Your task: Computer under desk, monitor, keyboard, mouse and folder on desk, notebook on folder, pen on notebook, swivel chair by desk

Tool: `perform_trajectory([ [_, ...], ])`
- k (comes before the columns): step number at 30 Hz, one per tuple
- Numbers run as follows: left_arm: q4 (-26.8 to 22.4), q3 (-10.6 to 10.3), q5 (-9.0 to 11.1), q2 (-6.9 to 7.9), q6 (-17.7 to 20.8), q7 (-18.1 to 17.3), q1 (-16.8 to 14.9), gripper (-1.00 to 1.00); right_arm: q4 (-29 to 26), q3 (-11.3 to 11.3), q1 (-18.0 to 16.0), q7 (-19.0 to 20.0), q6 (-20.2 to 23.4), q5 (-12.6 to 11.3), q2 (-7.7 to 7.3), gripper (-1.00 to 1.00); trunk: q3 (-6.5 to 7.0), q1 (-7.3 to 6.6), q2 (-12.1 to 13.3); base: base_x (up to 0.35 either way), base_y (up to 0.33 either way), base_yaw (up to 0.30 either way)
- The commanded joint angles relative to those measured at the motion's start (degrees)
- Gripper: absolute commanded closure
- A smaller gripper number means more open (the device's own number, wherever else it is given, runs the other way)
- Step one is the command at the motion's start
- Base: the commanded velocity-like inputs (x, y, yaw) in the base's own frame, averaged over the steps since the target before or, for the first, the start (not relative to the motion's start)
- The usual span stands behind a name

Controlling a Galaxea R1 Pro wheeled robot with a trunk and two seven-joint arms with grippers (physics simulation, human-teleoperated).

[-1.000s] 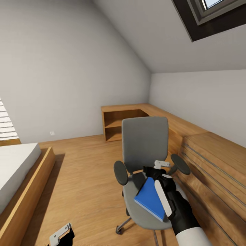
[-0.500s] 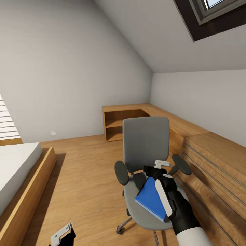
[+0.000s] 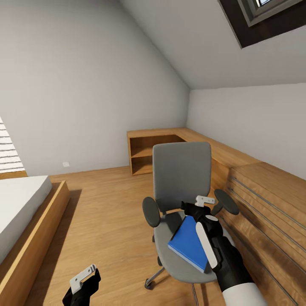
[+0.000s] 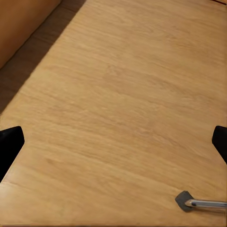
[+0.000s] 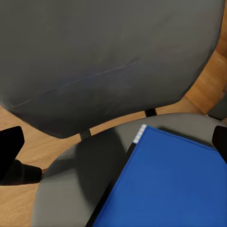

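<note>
The blue folder (image 3: 189,244) lies flat on the seat of the grey swivel chair (image 3: 182,180), one corner pointing toward the backrest. The chair stands on the wooden floor (image 3: 106,221) just beside a low wooden bench (image 3: 238,170) that runs along the right wall and turns the corner into an open shelf unit (image 3: 146,155) at the far wall. The right hand (image 3: 199,206) hangs over the rear of the seat, above the far corner of the folder; in the right wrist view its dark fingertips (image 5: 10,146) sit at opposite edges of the picture, spread wide, with the folder (image 5: 170,189) and the chair's backrest (image 5: 109,56) between them and nothing pinched. The left hand (image 3: 83,282) is low at the near left, well apart from the chair, and in the left wrist view its fingertips (image 4: 9,144) are likewise spread over bare floor, near a castor leg of the chair (image 4: 198,203). A bed (image 3: 21,212) with a wooden frame stands at the left.
</note>
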Motion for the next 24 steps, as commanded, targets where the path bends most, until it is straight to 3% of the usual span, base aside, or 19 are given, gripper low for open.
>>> perform_trajectory([
  [1, 0.0, -0.3, 0.6, 0.09, -0.3, 0.3, -0.1, -1.00, -0.1, 0.1, 0.0, -0.5, 0.1, -0.6, -0.02, -1.00, -0.24, 0.22, -0.4, 0.000, 0.000, 0.000],
  [9, 0.0, -0.3, 0.6, 0.09, -0.2, 0.3, -0.1, -1.00, 0.1, 0.1, 0.0, -0.5, 0.1, -0.2, -0.20, -1.00, -1.68, 1.98, -3.7, 0.000, 0.000, 0.000],
  [13, 0.0, -0.3, 0.7, 0.08, -0.2, 0.3, -0.1, -1.00, 0.8, 0.2, 0.0, -0.5, -0.6, 1.8, -1.33, -1.00, -2.40, 2.86, -5.3, 0.000, 0.000, 0.000],
  [17, 0.0, -0.3, 0.7, 0.03, -0.2, 0.3, -0.1, -1.00, 2.2, 0.2, 0.0, -0.5, -4.1, 3.9, -2.08, -1.00, -3.12, 3.73, -6.9, 0.000, 0.000, 0.000],
  [24, 0.0, -0.7, 0.7, 0.02, -0.2, 0.4, -0.1, -1.00, 13.1, 0.1, -0.3, -0.4, -11.4, 5.8, -2.37, -1.00, -4.37, 5.27, -9.7, 0.000, 0.000, 0.000],
])
